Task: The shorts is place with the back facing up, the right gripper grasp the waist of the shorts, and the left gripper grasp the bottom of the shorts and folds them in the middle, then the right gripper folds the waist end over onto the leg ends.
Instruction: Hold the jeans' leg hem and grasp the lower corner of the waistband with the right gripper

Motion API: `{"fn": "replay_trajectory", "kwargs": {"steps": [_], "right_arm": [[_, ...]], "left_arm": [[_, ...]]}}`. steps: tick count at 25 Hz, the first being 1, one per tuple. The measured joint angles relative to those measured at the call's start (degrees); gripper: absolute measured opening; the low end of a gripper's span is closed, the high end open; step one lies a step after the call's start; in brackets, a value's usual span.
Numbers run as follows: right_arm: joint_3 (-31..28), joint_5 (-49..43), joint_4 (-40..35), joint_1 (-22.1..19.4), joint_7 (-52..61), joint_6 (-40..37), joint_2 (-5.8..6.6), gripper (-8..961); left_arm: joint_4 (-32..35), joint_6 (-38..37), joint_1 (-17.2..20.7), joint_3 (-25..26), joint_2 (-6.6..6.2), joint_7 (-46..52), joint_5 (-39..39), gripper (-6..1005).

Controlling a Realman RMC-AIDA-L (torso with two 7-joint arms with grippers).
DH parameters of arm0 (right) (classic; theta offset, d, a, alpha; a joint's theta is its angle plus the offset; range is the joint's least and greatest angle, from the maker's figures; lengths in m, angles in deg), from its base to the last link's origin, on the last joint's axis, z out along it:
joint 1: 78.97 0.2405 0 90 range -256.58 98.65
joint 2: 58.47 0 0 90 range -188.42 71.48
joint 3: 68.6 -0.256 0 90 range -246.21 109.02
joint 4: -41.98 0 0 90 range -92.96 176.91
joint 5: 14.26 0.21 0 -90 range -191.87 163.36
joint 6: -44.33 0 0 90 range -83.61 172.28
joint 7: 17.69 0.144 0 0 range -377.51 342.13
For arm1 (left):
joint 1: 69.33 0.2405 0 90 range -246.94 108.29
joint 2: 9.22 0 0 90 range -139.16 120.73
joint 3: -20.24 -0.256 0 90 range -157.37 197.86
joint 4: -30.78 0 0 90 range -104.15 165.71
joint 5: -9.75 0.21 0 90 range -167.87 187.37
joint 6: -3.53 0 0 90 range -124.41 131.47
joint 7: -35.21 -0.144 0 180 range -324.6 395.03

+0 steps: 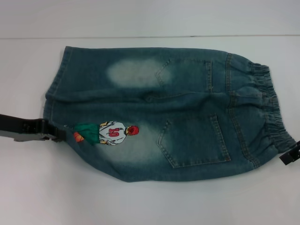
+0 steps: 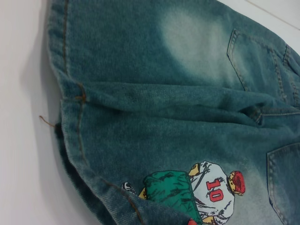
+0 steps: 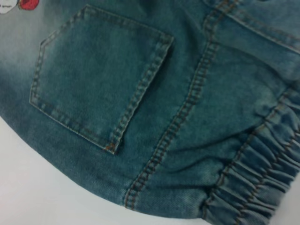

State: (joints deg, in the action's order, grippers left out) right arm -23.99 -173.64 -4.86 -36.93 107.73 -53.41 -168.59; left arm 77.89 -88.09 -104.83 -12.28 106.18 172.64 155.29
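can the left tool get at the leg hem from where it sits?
Probably yes. The left tool is already at the bottom of the shorts, level with the embroidered figure, and nothing lies between it and the hem.

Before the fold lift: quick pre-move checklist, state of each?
1. Back side up: ok. Both back pockets show on the shorts.
2. Left gripper at the leg hem: ok, it meets the hem beside the embroidered figure.
3. Right gripper at the waistband: ok, at its near corner.
4. Both grips closed on cloth: cannot tell, the left is closed on the hem but the right's fingers are not readable in any view.
5. Shorts lying flat: not ok, a ridge runs along the middle seam.
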Motion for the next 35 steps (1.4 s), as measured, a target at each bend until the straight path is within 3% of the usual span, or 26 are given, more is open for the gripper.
{"fn": "replay_trajectory", "kwargs": {"steps": [5, 17, 26, 31, 35], "right_arm": [[1.20, -0.29, -0.10, 0.26, -0.09, 0.93, -1.01, 912], [2.06, -0.30, -0.72, 2.09, -0.61, 1.77, -1.21, 911], [2.07, 0.03, -0.72, 2.25, -2.03, 2.59, -2.42, 911], [2.02, 0.11, -0.72, 1.92, -2.28, 3.42, -2.59, 874], [1.54, 0.13, -0.71, 1.84, -2.35, 3.97, -2.61, 692]], "left_arm": [[-0.16, -0.03, -0.06, 0.00, 0.00, 0.00, 0.00, 45], [-0.27, 0.04, -0.09, 0.00, 0.19, -0.04, 0.01, 45], [-0.43, 0.05, 0.06, 0.00, 0.26, -0.13, 0.01, 45], [-0.44, 0.08, 0.08, 0.00, 0.34, -0.13, 0.01, 46], [-0.44, 0.19, 0.08, 0.00, 0.37, -0.19, 0.01, 46]]}}
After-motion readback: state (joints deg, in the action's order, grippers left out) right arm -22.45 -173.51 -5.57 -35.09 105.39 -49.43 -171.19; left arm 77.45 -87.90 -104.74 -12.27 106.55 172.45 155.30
